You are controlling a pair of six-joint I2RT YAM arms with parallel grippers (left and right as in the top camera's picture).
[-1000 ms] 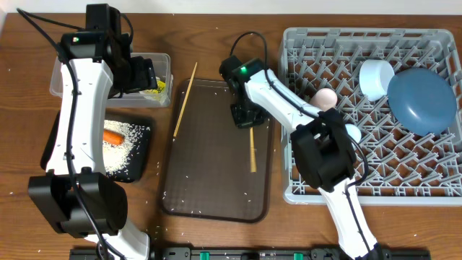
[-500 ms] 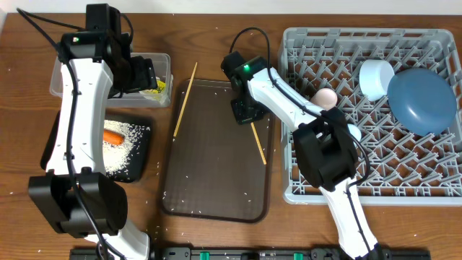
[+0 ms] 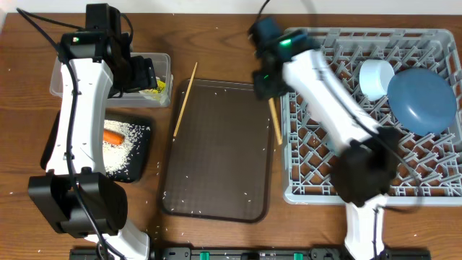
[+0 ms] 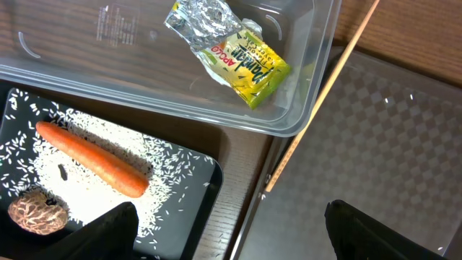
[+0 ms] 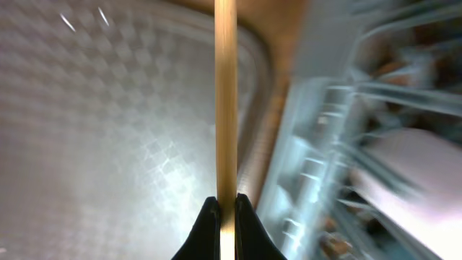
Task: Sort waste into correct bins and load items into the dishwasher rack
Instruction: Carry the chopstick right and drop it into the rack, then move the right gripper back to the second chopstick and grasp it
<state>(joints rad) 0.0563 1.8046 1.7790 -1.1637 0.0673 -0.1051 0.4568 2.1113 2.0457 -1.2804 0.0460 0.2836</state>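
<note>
Chopstick (image 5: 226, 101) first: a thin, straight, pale wooden stick, pinched at one end between the shut fingers of the right claw (image 5: 226, 209). In the overhead view the chopstick (image 3: 275, 123) hangs along the right rim of the dark brown serving tray (image 3: 216, 159), over the narrow gap between that rim and the grey dishwasher rack (image 3: 404, 189). The right claw (image 3: 266, 79) is above the tray's right far corner.

The second chopstick (image 3: 185, 100) lies slanted across the tray's left rim, its far end off on the worktop (image 3: 216, 43). White rice grains are scattered over the tray floor.

Left of the tray sits the black tray (image 3: 141, 155), holding an orange carrot (image 3: 113, 136) on a bed of rice (image 3: 119, 152); the left wrist view also shows a small brown lump (image 4: 37, 213) beside the carrot. Further back on that side is the clear tub (image 3: 61, 83), with the crinkled yellow-green and silver wrapper (image 4: 229, 52) inside. The left claw (image 3: 144, 76) hovers over the tub's tray-side end, jaws spread wide and empty.

Right of the tray, deep in the rack, a white bowl (image 3: 375, 78) lies beside the large dark blue plate (image 3: 422, 100).
</note>
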